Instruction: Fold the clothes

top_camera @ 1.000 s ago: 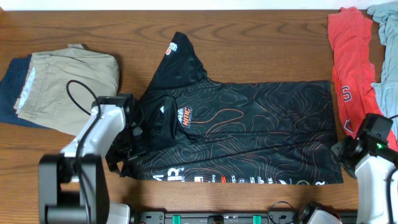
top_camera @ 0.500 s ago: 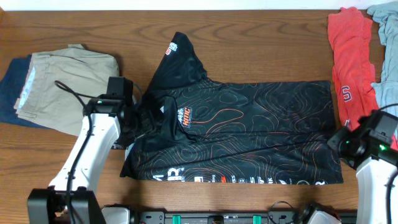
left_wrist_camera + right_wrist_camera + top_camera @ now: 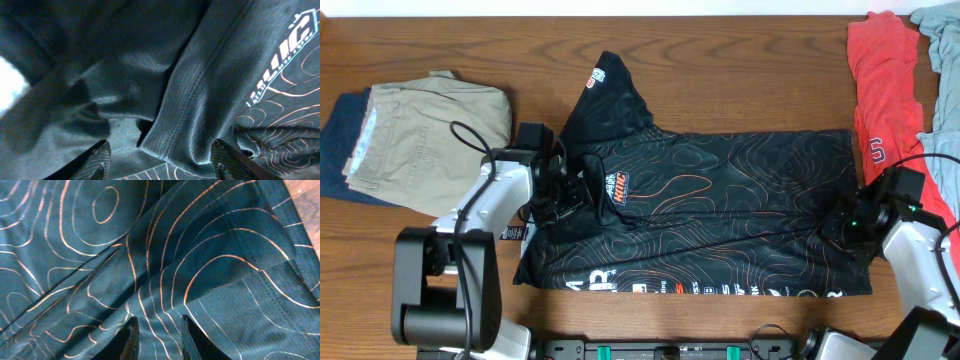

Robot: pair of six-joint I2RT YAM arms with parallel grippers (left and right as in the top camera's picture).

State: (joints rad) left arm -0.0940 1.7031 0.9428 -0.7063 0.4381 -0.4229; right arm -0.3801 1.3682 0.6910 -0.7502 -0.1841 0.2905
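Note:
The black jersey (image 3: 720,210) with orange contour lines lies spread flat across the middle of the table, one sleeve pointing to the back left. My left gripper (image 3: 565,195) is over its collar area beside the orange chest logo. In the left wrist view it (image 3: 162,160) is wide open, with a raised seamed fold of the jersey (image 3: 185,100) between the fingertips (image 3: 100,156). My right gripper (image 3: 837,224) is over the jersey's right end. In the right wrist view it (image 3: 157,337) is open a little, just above wrinkled jersey fabric (image 3: 200,255).
Folded beige trousers (image 3: 430,135) lie on a navy garment (image 3: 335,150) at the left. A red T-shirt (image 3: 880,110) and a grey-blue garment (image 3: 942,45) lie at the right edge. Bare wood (image 3: 740,80) shows behind the jersey.
My left gripper has moved up and right from the jersey's lower left edge to the collar area. My right gripper has moved left from the table's right side onto the jersey's right end.

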